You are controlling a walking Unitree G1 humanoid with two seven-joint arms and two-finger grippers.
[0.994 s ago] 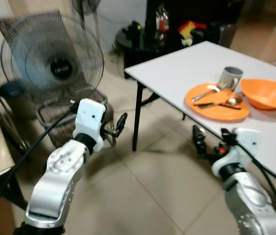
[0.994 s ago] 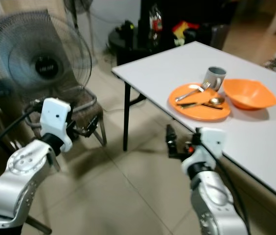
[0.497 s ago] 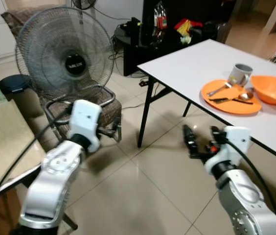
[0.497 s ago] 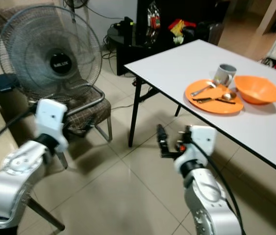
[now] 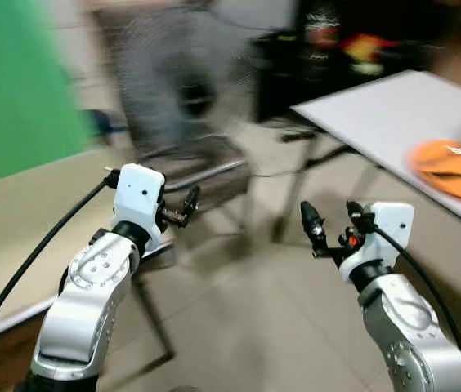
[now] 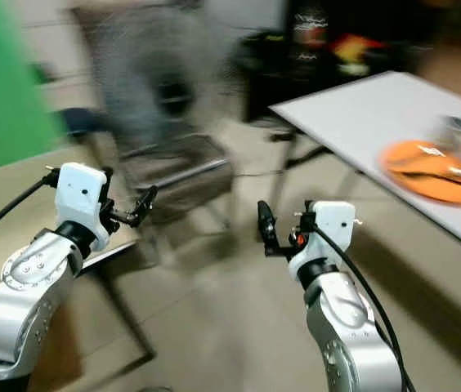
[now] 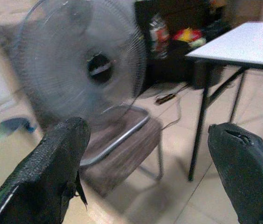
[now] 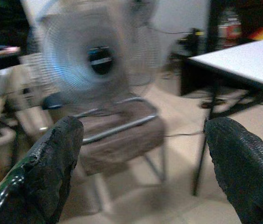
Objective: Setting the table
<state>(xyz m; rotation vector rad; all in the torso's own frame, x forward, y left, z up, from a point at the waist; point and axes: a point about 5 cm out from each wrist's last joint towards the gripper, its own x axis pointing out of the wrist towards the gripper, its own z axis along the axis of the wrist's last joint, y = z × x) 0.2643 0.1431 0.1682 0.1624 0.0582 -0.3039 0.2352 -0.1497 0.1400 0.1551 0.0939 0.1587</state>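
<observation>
- We hold our left gripper [image 5: 188, 206] and right gripper [image 5: 331, 229] spread wide, empty, above tiled floor [image 5: 255, 327].
- A fan [image 7: 92, 70] on a chair [image 7: 122, 144] stands ahead.
- The orange plate [image 5: 455, 167] sits far right on the white table [image 5: 378, 110].

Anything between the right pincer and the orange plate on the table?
Nothing visible. The right pincer hangs open over bare floor, apart from the white table; the orange plate sits near the table's edge, with open air between them. The frame is blurred.
</observation>
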